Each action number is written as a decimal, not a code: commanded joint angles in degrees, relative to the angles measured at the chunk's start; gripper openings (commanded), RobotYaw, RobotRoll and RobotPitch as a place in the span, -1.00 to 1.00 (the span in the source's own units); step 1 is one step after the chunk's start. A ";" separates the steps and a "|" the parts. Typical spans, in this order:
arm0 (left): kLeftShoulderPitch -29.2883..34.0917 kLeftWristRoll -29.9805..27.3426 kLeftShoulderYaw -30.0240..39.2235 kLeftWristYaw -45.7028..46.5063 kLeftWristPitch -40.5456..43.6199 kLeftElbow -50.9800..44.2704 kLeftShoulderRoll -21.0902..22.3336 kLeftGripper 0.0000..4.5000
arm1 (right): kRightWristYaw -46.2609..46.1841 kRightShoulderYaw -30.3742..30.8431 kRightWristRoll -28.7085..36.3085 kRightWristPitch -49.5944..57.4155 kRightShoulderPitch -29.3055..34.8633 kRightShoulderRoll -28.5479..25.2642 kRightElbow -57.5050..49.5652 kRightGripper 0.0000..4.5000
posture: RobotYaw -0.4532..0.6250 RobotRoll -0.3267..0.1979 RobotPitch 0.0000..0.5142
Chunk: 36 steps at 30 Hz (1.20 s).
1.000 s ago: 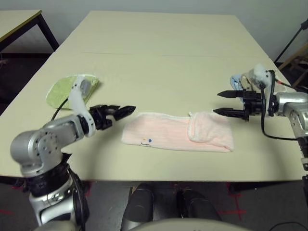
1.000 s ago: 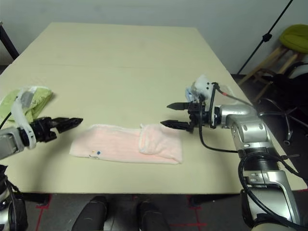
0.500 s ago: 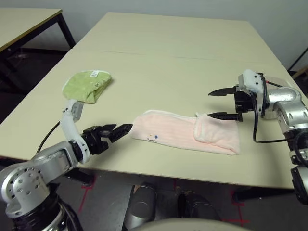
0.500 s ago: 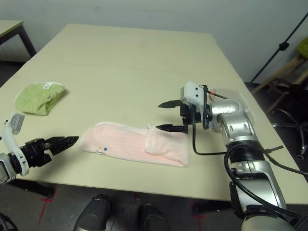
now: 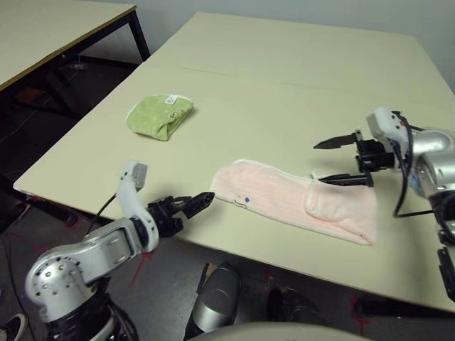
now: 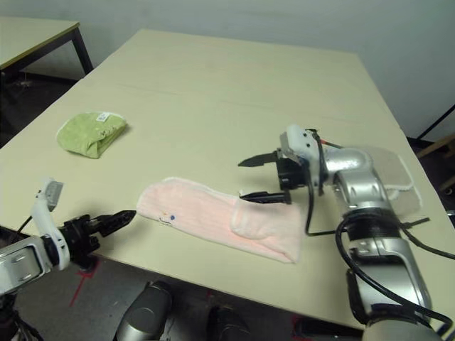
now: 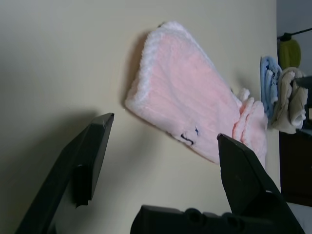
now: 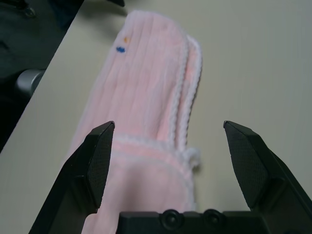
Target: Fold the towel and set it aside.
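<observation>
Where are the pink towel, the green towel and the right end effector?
pink towel [image 5: 284,206], left eye view, middle of the cloth
green towel [image 5: 158,116], left eye view, its top
right end effector [image 5: 340,161], left eye view, midway between fingertips

Bare table [image 5: 298,78] stretches wide beyond the towel [image 5: 295,202] — nothing stands there. The light green towel [image 5: 159,116] sits well apart on the robot's left, with clear surface between. Folded beige and blue towels [image 7: 282,95] lie past the pink one's far end — how near is hard to judge.
</observation>
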 commanded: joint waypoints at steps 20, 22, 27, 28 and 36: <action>0.88 -6.29 -17.51 11.03 -21.04 8.87 7.86 0.76 | -0.43 -5.42 4.49 10.35 6.59 -3.35 -11.44 1.00 | 0.23 0.25 -0.33; 1.09 -7.17 -18.29 10.73 -21.66 8.61 8.22 0.50 | -0.44 -5.68 4.45 10.63 6.81 -3.41 -11.67 1.00 | 0.22 0.25 -0.33; 1.64 -9.53 -19.78 10.89 -23.56 7.54 9.27 -0.21 | -0.55 -6.01 3.98 10.87 6.88 -3.40 -11.65 1.00 | 0.23 0.25 -0.33; 1.76 -9.72 -20.00 10.89 -23.93 7.51 9.55 -0.37 | -0.62 -6.02 3.88 10.88 6.78 -3.32 -11.55 1.00 | 0.23 0.25 -0.34; 1.03 -8.94 -20.05 9.40 -26.63 8.51 11.77 -0.98 | -0.70 -5.96 3.56 10.88 6.98 -3.43 -11.16 1.00 | 0.22 0.25 -0.34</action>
